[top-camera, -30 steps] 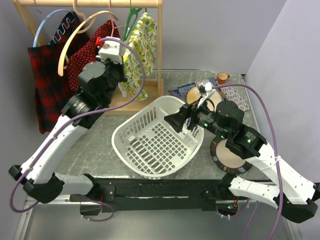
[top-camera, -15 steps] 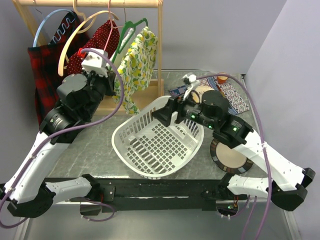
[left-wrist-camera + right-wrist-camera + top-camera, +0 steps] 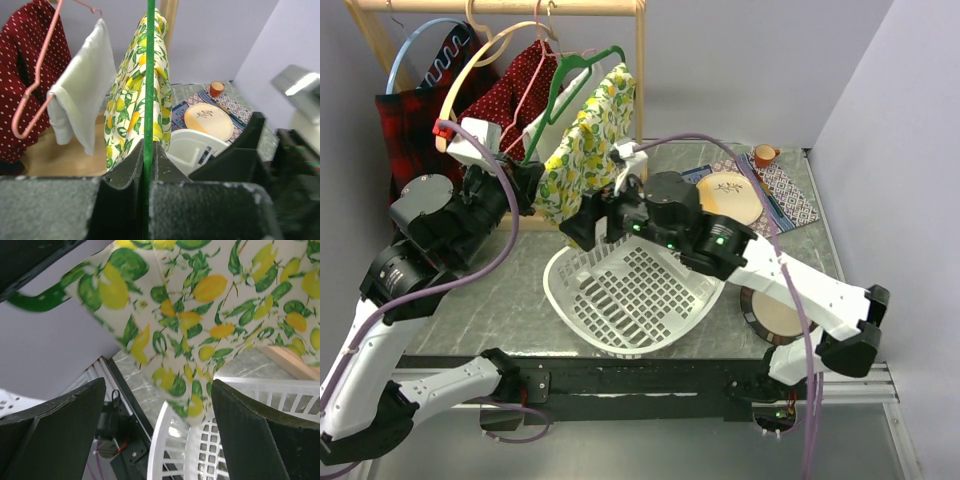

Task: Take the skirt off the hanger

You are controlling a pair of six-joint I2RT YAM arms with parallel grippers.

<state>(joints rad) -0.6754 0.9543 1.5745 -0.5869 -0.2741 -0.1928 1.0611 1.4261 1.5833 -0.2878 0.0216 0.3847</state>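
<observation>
A lemon-print skirt point(image 3: 582, 150) hangs on a green hanger point(image 3: 563, 88), held in the air over the far left part of the counter, just in front of a wooden clothes rack point(image 3: 640, 100). The left gripper point(image 3: 148, 155) is pressed together on the hanger's thin green bar. The right gripper point(image 3: 157, 390) is spread wide and holds nothing. The skirt's long axis runs down from the hanger and slants toward the counter's near edge. Its loose lower hem ends above the far rim of a white laundry basket point(image 3: 552, 290) that sits mid-counter. The skirt hangs between the right gripper's open fingers, so the right arm is much the nearer one to pull the cloth free while the left steadies the hanger. The overhead view shows both arms meeting at the skirt, and the hanger tilted. The left wrist view alone shows the bar seated upright between its fingers point(image 3: 125, 167), the skirt hanging behind that bar, and a white cloth point(image 3: 82, 95) on a pink hanger beside it. The right wrist view alone shows the skirt between its open fingers point(image 3: 55, 430), with the basket rim below.
</observation>
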